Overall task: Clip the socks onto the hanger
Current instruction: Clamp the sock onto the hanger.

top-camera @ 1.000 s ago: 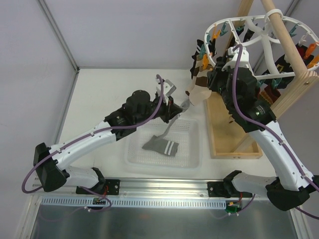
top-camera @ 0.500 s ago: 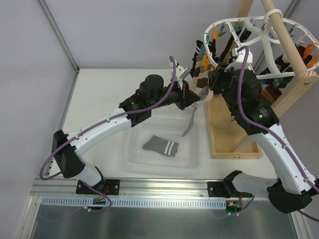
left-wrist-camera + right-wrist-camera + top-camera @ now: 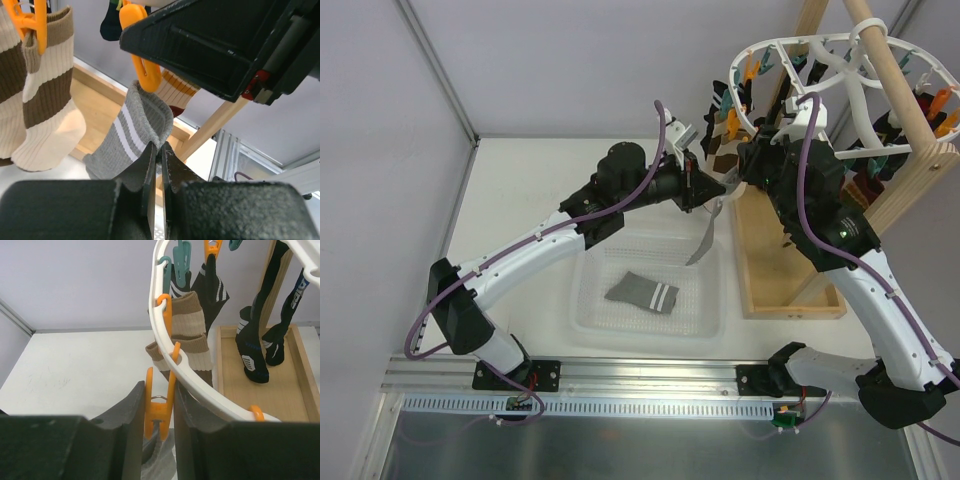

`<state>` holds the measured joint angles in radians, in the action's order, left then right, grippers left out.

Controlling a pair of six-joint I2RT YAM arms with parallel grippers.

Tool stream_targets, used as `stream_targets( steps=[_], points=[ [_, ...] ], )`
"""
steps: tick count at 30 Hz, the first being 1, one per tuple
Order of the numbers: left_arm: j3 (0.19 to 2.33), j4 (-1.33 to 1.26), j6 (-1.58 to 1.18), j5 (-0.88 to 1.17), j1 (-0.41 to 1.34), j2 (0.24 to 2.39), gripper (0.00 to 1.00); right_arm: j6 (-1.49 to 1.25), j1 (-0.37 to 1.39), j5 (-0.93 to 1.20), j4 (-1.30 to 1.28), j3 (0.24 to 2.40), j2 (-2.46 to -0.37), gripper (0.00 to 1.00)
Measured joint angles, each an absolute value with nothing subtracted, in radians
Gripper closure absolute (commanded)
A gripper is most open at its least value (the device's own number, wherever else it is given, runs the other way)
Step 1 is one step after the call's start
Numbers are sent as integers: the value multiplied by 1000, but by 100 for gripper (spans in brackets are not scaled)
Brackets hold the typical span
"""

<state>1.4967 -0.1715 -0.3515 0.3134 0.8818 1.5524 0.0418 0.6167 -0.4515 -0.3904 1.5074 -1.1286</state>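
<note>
Top view: the left gripper (image 3: 707, 192) holds one grey sock (image 3: 703, 240) up beside the hanger (image 3: 775, 41). The other sock (image 3: 642, 293) lies in the tray (image 3: 595, 312).

Left wrist: its fingers are clamped on the sock's cuff, which touches an orange clip (image 3: 145, 75).

Right wrist: the right gripper (image 3: 159, 405) pinches that clip under the hanger's rim.

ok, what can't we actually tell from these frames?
- Whether the orange plastic clip bites the grey striped sock: in the left wrist view only its near tip shows; in the right wrist view the right gripper crowds it.
- Top view: contact behind both wrists.
- Sock's toe: left wrist, behind the left gripper.
- Far side of the white oval plastic hanger: cut by top view's right edge.
</note>
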Motion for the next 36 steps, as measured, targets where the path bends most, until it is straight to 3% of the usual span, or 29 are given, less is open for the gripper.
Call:
stream_targets(
  steps=[36],
  points=[
    [1571,-236,-463,355,850,1596,100,53,617,-455,-388,1507,-1128,99]
  ],
)
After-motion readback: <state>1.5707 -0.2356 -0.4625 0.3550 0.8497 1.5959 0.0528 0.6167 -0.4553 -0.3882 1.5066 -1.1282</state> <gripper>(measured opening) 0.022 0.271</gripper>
